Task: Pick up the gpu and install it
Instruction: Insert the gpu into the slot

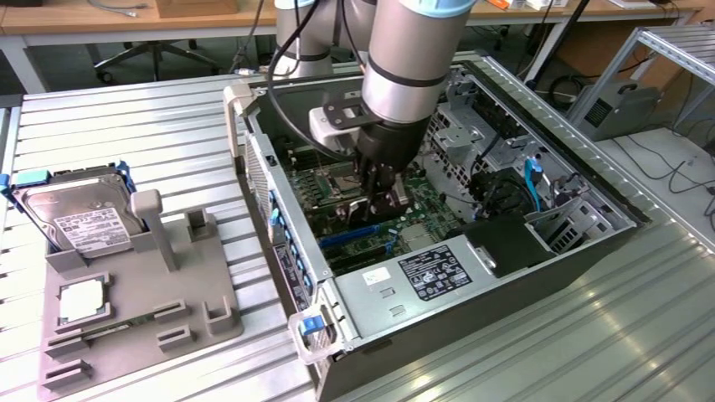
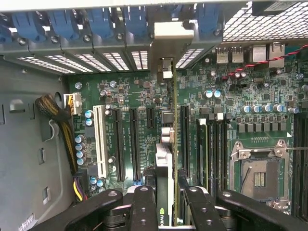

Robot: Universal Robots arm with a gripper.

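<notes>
End effector [image 2: 167, 195] clamped on the gpu [image 2: 164, 159]. Card held edge-on over the motherboard [image 2: 226, 96] slots, inside the open computer case [image 1: 447, 352]. Silver bracket [image 2: 172, 36] sits at the rear slot openings.

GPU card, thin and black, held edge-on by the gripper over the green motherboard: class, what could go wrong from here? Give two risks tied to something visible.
1. The thin black GPU card, clamped in the gripper, stands among several parallel long black slots; a slight offset might press its edge beside its slot or into a neighbour.
2. Its silver metal bracket sits close to the case's grey rear slot frame and could catch there, tilting the card.
</notes>
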